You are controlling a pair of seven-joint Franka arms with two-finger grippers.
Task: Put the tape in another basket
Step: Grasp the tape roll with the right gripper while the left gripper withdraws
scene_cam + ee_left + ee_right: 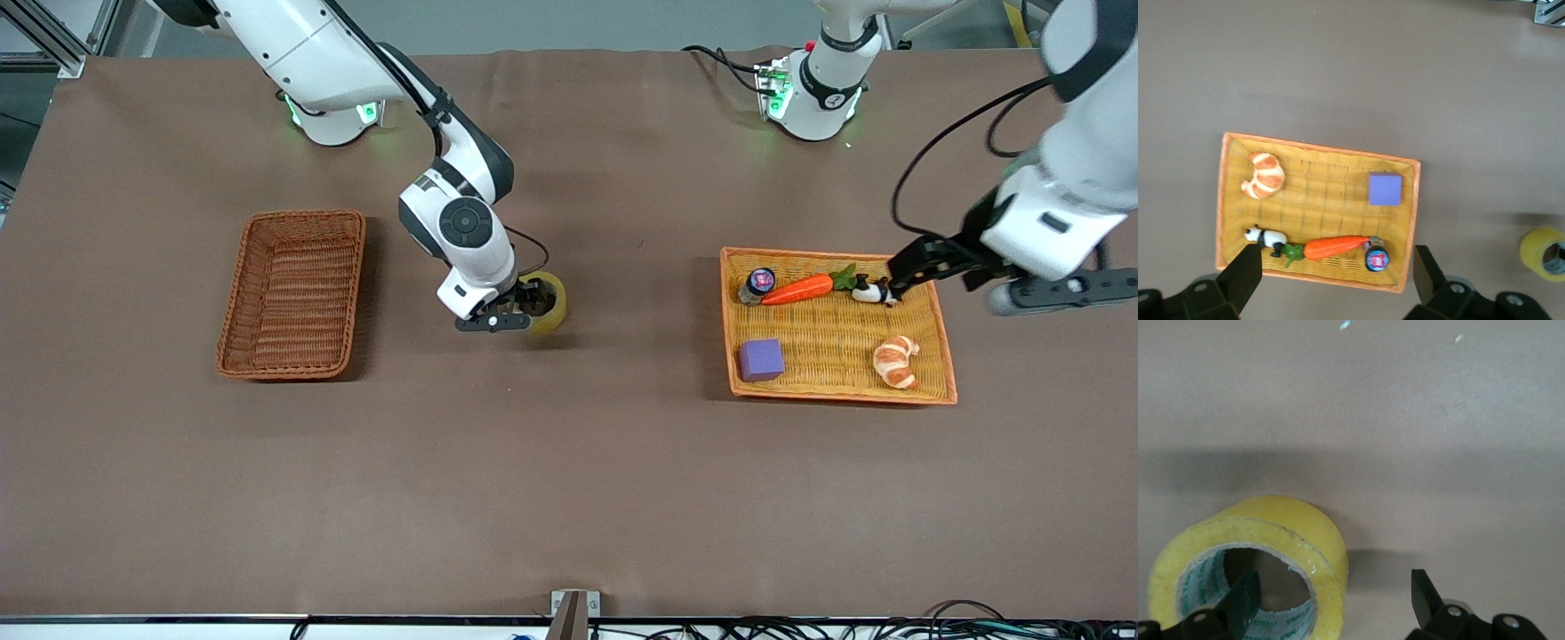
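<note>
The tape (553,300), a yellowish roll with a grey-lined hole, stands on the brown table mid-way between the two containers; it also shows as the tape (1271,540) and the tape (1545,252). My right gripper (518,313) is low at the roll and open. One finger reaches into the hole and the other stands clear of the roll's outer wall, as my right gripper (1333,587) shows. The basket (233,307), dark reddish-brown wicker, lies toward the right arm's end and holds nothing. My left gripper (902,271) hangs open over the yellow tray's edge.
The orange-rimmed yellow tray (840,396) toward the left arm's end holds a toy carrot (797,289), a panda figure (876,292), a croissant (896,360), a purple block (762,360) and a small jar (757,283). Bare tablecloth lies between tape and basket.
</note>
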